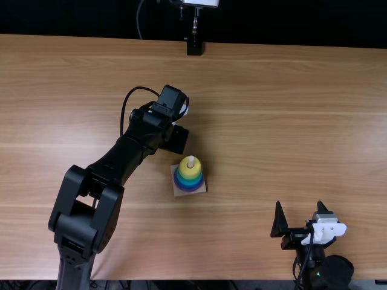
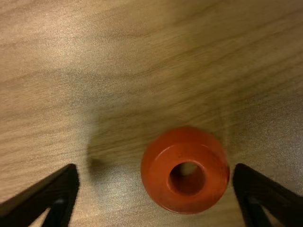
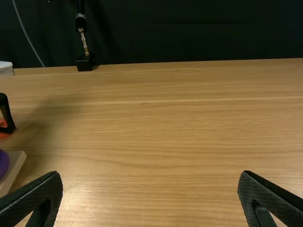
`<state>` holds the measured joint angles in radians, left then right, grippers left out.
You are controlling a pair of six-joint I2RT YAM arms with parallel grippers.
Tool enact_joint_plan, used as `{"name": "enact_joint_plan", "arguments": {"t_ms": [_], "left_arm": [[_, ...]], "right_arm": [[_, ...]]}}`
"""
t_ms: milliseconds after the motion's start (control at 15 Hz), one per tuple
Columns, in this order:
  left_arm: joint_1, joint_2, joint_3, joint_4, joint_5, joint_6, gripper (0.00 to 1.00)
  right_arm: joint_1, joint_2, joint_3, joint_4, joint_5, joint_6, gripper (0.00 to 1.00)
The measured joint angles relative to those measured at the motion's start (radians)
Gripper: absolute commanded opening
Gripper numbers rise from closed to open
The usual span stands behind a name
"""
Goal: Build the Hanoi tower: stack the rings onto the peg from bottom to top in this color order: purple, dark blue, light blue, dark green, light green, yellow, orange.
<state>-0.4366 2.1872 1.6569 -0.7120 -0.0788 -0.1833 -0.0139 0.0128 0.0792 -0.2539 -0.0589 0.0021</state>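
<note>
The left claw (image 1: 175, 139), partly hidden by its arm (image 1: 130, 151), is spread around the orange ring (image 2: 184, 152) near the ring stack (image 1: 189, 174). The right claw (image 1: 299, 212) is spread; a black stand (image 1: 194, 47) sits at the bench's (image 1: 290, 121) far edge.

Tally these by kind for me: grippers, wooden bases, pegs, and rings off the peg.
Grippers: 2 (left gripper, right gripper)
Wooden bases: 1
Pegs: 1
Rings off the peg: 1 (orange ring)
Total: 5
</note>
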Motion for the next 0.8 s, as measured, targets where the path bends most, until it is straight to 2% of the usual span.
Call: {"name": "enact_joint_plan", "arguments": {"t_ms": [133,600,800], "left_arm": [[0.000,0.000,0.000,-0.001,-0.001,0.000,0.00],[0.003,0.000,0.000,-0.005,-0.008,0.000,0.00],[0.007,-0.034,0.000,-0.071,-0.012,0.000,0.00]], "right_arm": [[0.000,0.000,0.000,0.000,0.000,0.000,1.00],[0.000,0.000,0.000,0.000,0.000,0.000,1.00],[0.000,0.000,0.000,0.000,0.000,0.000,1.00]]}}
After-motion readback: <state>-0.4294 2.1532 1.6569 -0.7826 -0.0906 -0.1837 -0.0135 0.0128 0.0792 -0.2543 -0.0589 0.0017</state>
